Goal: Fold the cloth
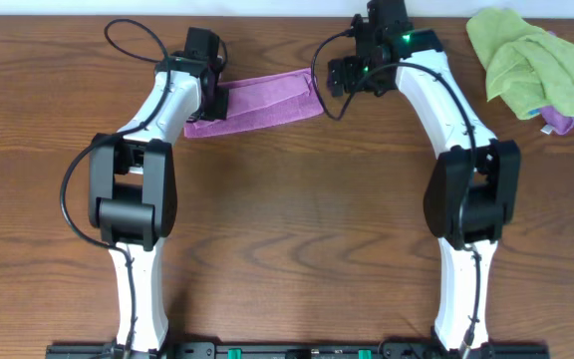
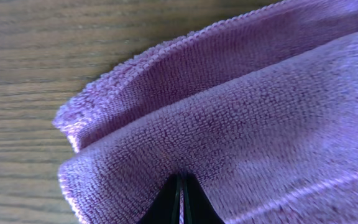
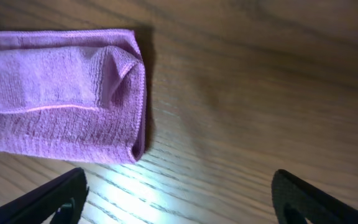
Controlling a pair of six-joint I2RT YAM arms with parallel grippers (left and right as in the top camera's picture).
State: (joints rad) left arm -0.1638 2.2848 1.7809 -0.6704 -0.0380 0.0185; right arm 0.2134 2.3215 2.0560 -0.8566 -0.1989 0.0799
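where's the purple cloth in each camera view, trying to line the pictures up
Overhead: the purple cloth lies as a folded strip near the top, just left of centre.
Left wrist: seen close up, it fills the right and lower part of the frame.
Right wrist: one short end of it sits at the upper left.
Shared landmark: the wood-grain table under the cloth shows in all three views.
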